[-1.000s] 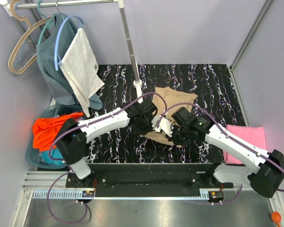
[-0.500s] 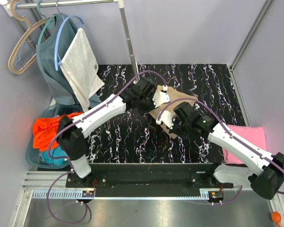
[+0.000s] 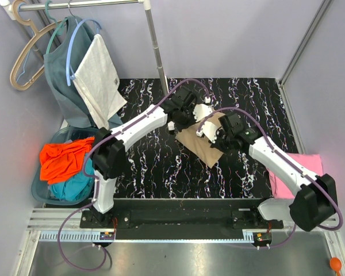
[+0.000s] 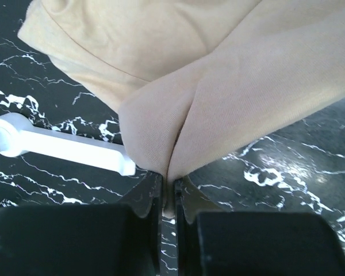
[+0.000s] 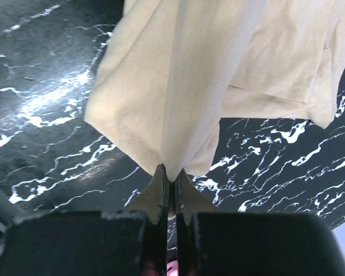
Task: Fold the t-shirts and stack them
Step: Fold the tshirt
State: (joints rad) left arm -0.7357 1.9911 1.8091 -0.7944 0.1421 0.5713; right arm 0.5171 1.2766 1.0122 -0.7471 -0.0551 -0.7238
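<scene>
The tan t-shirt (image 3: 200,144) lies partly folded on the black marbled table, mid-centre. My left gripper (image 3: 187,119) is shut on a pinched fold of it (image 4: 178,138) at its far left edge. My right gripper (image 3: 218,133) is shut on another fold of the same shirt (image 5: 178,86) at its far right part. Both hold the cloth lifted above the table. A folded pink t-shirt (image 3: 299,172) lies at the right edge. An orange t-shirt (image 3: 63,160) and a teal one (image 3: 69,188) lie in the basket at the left.
A blue basket (image 3: 41,192) stands at the left table edge. A clothes rack pole (image 3: 158,57) rises behind the arms, its white base (image 4: 57,146) close by the left gripper. A grey-blue garment and a white cloth (image 3: 98,80) hang from it with hangers.
Both grippers have carried the near edge of the tan shirt away from the arms toward the back of the table, folding it over itself. The arms stretched out farther.
</scene>
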